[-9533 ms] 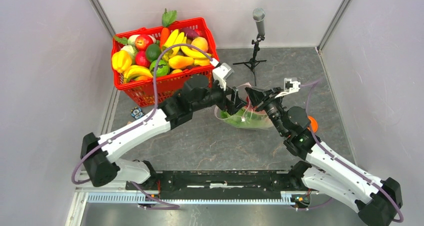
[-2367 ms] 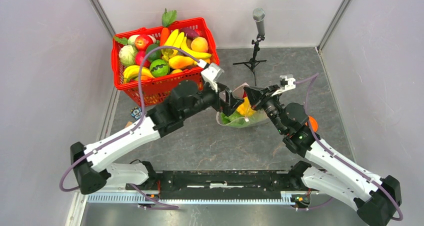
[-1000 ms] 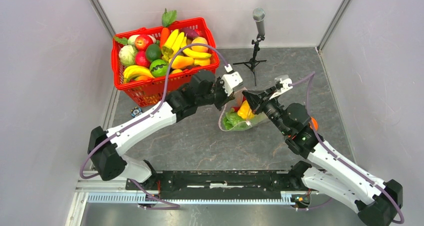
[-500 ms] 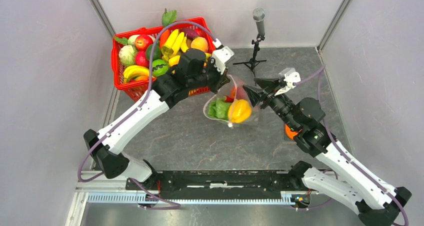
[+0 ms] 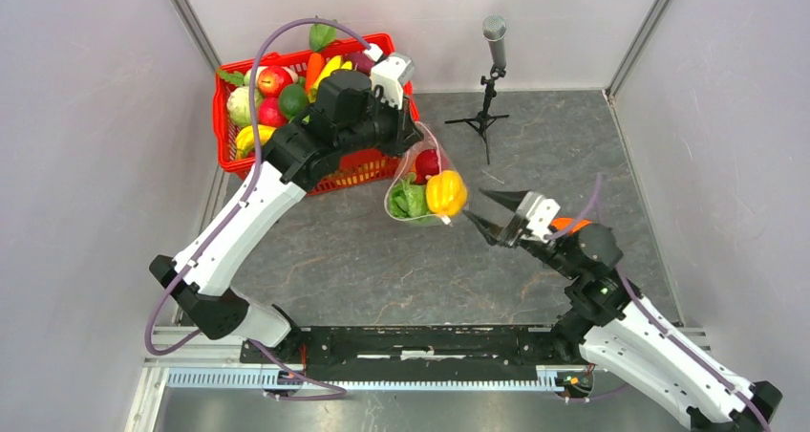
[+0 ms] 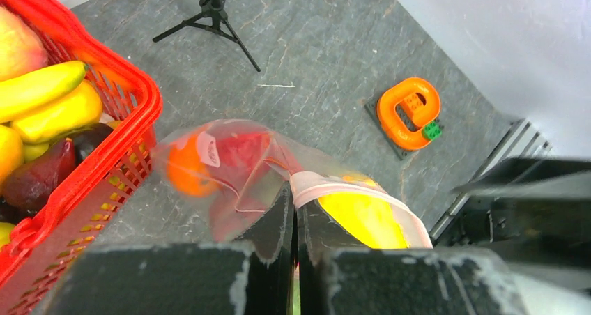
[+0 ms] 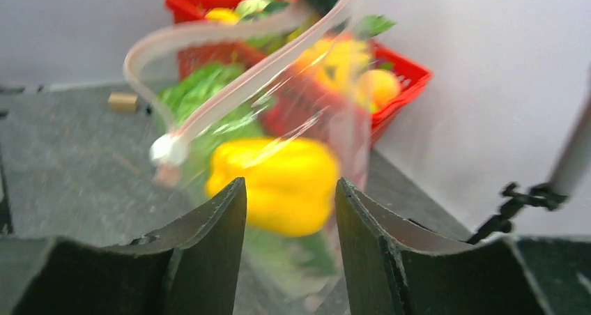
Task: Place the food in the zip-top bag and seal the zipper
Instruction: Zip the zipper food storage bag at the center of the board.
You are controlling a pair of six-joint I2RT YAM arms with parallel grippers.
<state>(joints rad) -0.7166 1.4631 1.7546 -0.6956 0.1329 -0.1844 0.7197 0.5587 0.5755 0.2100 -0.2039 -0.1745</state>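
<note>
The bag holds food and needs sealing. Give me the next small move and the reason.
Probably bring the right fingers forward to pinch the near end of the zipper. The left fingers alone hold the zip-top bag up by its rim, the right fingers stand open and apart from it, and the zipper gapes in a loop above the yellow bell pepper.

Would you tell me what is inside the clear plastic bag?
Visible inside the clear plastic bag: yellow toy pepper, green leafy cabbage, red fruit, round orange fruit. Anything beneath them is covered.
</note>
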